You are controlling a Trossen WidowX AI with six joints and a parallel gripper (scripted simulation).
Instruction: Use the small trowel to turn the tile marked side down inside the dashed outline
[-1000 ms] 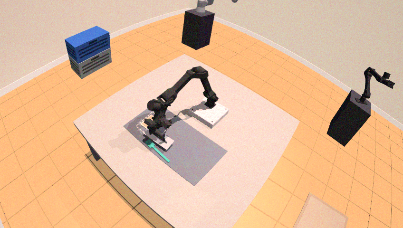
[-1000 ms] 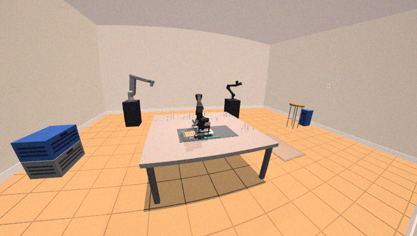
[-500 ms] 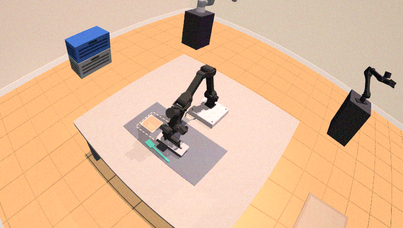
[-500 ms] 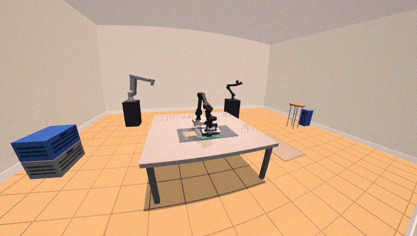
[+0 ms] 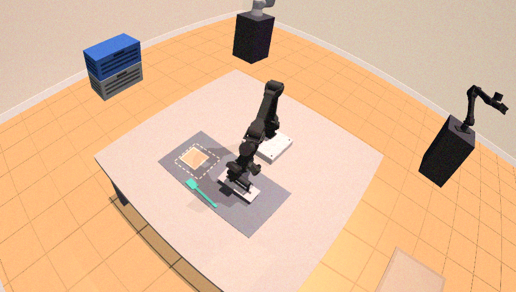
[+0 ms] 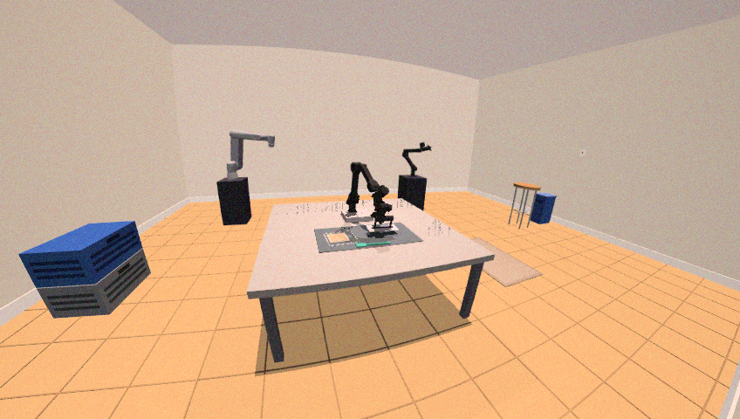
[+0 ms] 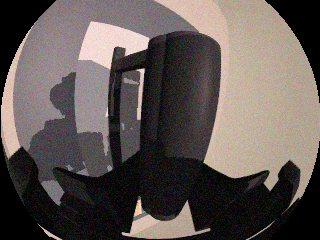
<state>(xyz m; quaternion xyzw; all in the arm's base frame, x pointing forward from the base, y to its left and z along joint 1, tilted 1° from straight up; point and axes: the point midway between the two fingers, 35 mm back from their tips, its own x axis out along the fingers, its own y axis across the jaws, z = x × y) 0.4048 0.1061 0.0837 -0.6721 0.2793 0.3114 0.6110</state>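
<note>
My gripper [image 5: 241,178] [image 6: 383,221] [image 7: 163,154] is shut on the dark handle of the trowel [image 5: 252,196] [image 7: 190,95], which has a flat white rectangular blade. The blade is held roughly level, a little above the grey mat [image 5: 253,220] [image 6: 410,236], to the right of the outline in the top view. The tile [image 5: 193,158] [image 6: 337,236] lies flat inside the dashed outline [image 5: 195,144], apart from the trowel. Its upper face is plain orange-tan with a pale rim, and no mark can be made out. The tile is not recognisable in the wrist view.
A teal spatula [image 5: 205,196] [image 6: 376,243] lies along the mat's front edge, between the outline and the table's front. The arm's white base block [image 5: 275,149] stands behind the mat. Stacked crates [image 5: 114,67] [image 6: 83,267] and other arms on black pedestals [image 5: 253,38] [image 5: 446,151] stand off the table.
</note>
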